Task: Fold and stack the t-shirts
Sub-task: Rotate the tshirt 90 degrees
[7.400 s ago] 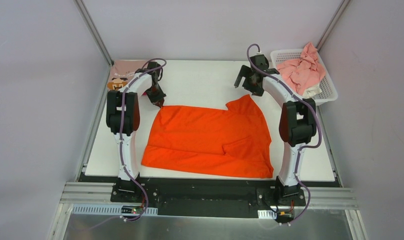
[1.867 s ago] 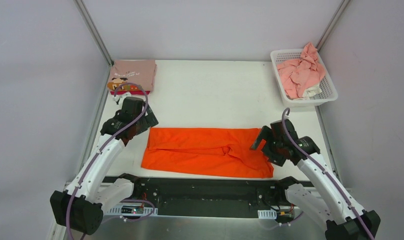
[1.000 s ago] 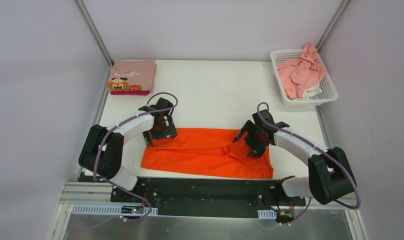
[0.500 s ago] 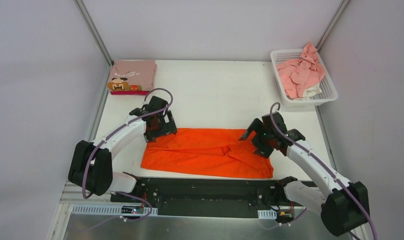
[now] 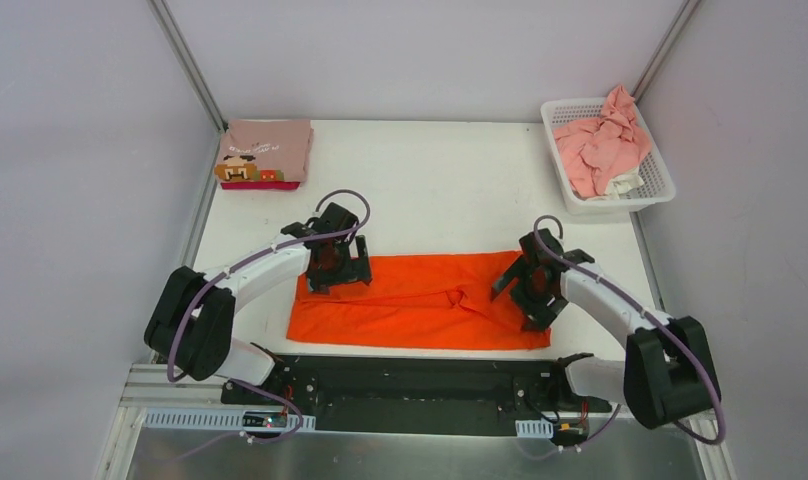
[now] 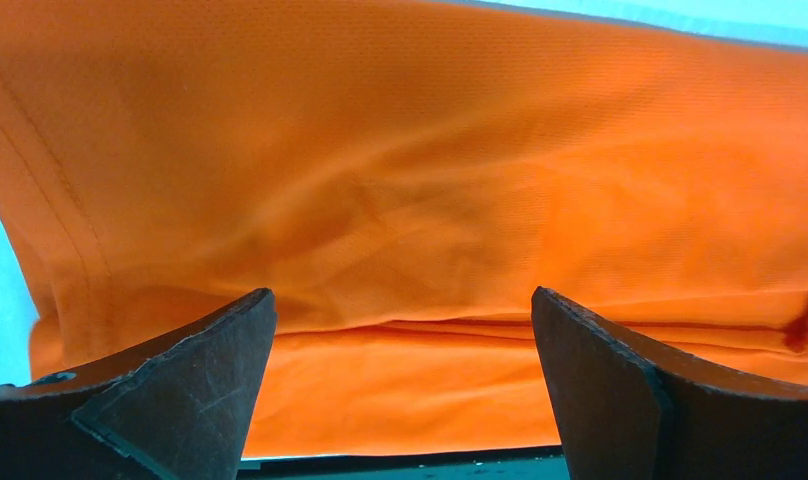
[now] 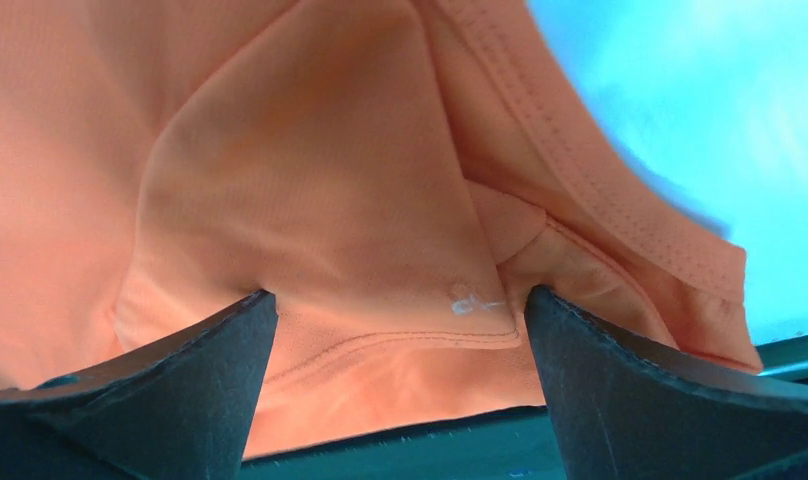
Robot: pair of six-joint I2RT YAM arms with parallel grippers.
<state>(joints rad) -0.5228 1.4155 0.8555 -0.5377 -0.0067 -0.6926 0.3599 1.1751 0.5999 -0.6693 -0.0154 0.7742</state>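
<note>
- Top external view: the orange t-shirt (image 5: 420,300) is lying folded into a long band across the near part of the white surface (image 5: 430,180).
- The left claw (image 5: 332,272) is hanging low over the band's left end and the right claw (image 5: 535,298) over its right end, both with jaws spread apart and holding nothing.
- A folded dusty-pink t-shirt (image 5: 268,148) with a pixel face is sitting at the far left corner on top of a magenta t-shirt (image 5: 260,185).
- Crumpled light pink t-shirts (image 5: 602,148) are filling the white lattice basket (image 5: 662,185) at the far right.
- Left wrist view: the two dark fingers (image 6: 170,400) are standing wide apart, with orange cloth and a folded edge showing between them; nothing is being pinched.
- Right wrist view: the fingers (image 7: 180,400) are likewise standing wide apart over orange cloth, a stitched hem running diagonally at the right; whether the tips are touching the cloth I cannot tell.
</note>
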